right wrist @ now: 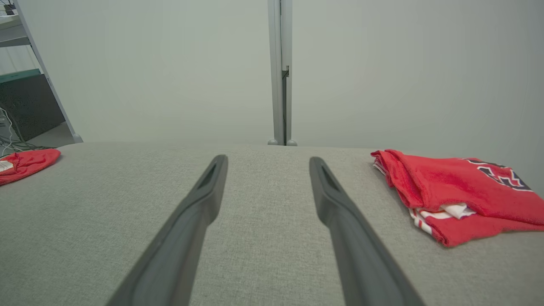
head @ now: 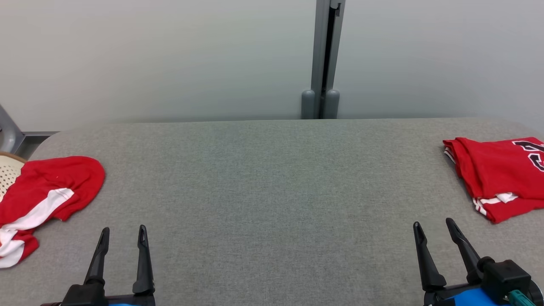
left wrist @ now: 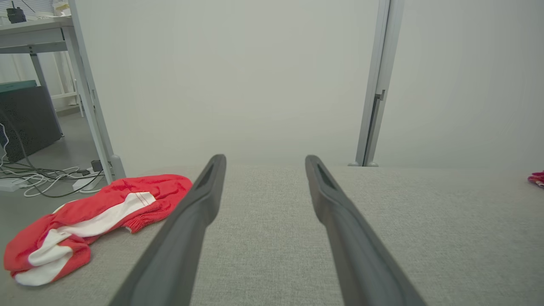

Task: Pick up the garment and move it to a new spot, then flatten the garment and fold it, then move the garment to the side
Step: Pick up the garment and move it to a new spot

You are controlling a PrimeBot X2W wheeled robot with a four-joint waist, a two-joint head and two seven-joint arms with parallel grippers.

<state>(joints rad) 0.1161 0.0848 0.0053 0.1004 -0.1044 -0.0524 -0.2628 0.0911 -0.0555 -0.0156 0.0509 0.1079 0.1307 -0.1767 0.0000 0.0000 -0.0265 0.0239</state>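
A crumpled red garment with white stripes [head: 40, 202] lies at the table's left edge, partly hanging off it; the left wrist view has it [left wrist: 89, 216] to the left of my fingers. My left gripper [head: 123, 233] stands open near the front edge, right of that garment and apart from it. A folded red jersey with dark lettering [head: 499, 174] rests at the far right, also seen as a folded stack [right wrist: 454, 193] in the right wrist view. My right gripper [head: 433, 224] is open, empty, in front of and left of the jersey.
The grey fabric table [head: 272, 182] spans the view, with pale wall panels and a grey post [head: 323, 59] behind it. A woven basket [head: 7, 172] peeks in at the left edge. Cables [left wrist: 38, 178] lie on the floor beyond the table's left side.
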